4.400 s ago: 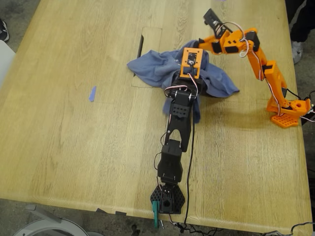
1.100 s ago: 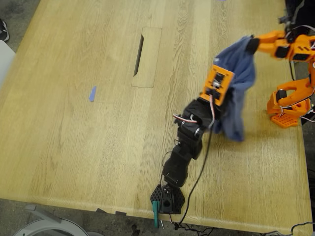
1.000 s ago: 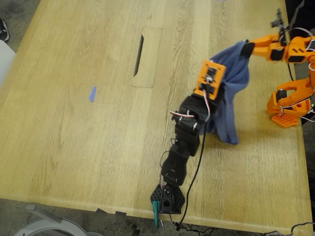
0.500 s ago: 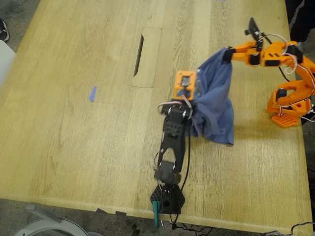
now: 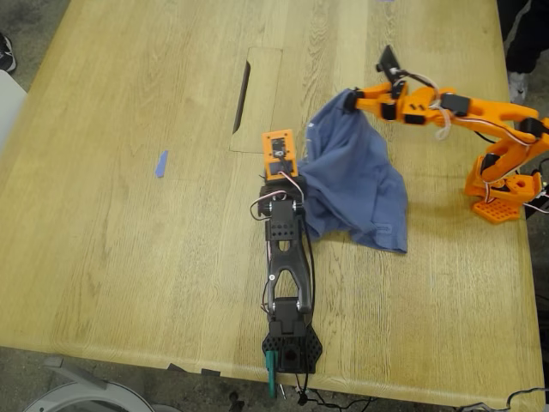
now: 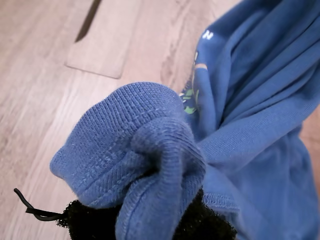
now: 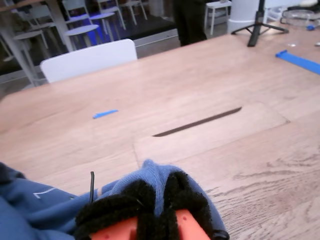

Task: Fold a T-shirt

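Note:
The periwinkle-blue T-shirt (image 5: 356, 184) hangs between my two grippers, its lower part resting on the table (image 5: 129, 257). My first gripper (image 5: 298, 154), on the black arm, is shut on a bunched hem of the shirt (image 6: 150, 145). Its black pads (image 6: 210, 227) show under the cloth. A bit of the green-and-yellow print (image 6: 190, 97) shows. My second gripper (image 5: 347, 99), on the orange arm, is shut on another bunch of the shirt (image 7: 155, 177) between black pads (image 7: 125, 207), above the table.
A cable slot (image 5: 244, 86) lies in the table just past the shirt, at the exterior view's left of it. A small blue tape scrap (image 5: 160, 163) lies further left. The orange arm's base (image 5: 502, 193) and black arm's base (image 5: 292, 348) stand on the table. A person (image 5: 523, 34) stands at the upper right.
Both grippers have carried the shirt from the exterior view's right towards the middle. The shirt now spreads wider, with more of it on the table.

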### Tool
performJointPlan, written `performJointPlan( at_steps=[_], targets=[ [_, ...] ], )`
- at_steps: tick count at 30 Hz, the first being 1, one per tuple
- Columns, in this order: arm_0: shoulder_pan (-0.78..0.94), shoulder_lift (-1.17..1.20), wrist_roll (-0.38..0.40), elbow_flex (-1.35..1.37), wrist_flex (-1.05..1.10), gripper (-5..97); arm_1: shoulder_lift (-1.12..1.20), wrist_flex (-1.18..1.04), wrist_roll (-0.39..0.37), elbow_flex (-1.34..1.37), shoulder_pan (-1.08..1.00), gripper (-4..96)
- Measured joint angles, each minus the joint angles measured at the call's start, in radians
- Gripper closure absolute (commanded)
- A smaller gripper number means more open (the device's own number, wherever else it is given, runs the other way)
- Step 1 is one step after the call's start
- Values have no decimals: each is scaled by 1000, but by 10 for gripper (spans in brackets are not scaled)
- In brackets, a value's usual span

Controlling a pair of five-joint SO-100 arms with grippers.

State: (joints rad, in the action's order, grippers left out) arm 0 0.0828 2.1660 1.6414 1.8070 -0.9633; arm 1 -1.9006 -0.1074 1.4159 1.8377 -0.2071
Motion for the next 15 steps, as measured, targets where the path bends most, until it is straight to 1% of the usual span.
performJointPlan(
  at_steps=[5,9,12,15],
  targets=[
    [72,0,0,115,216,920,310,115,-12,-206,-37,910],
    [112,-3,0,178,359,920,555,150,-12,-423,-51,909],
    [140,-21,-3,222,469,920,749,149,-18,-638,-57,909],
    [166,-54,-3,259,578,920,976,72,-18,-931,-61,906]
  ],
)
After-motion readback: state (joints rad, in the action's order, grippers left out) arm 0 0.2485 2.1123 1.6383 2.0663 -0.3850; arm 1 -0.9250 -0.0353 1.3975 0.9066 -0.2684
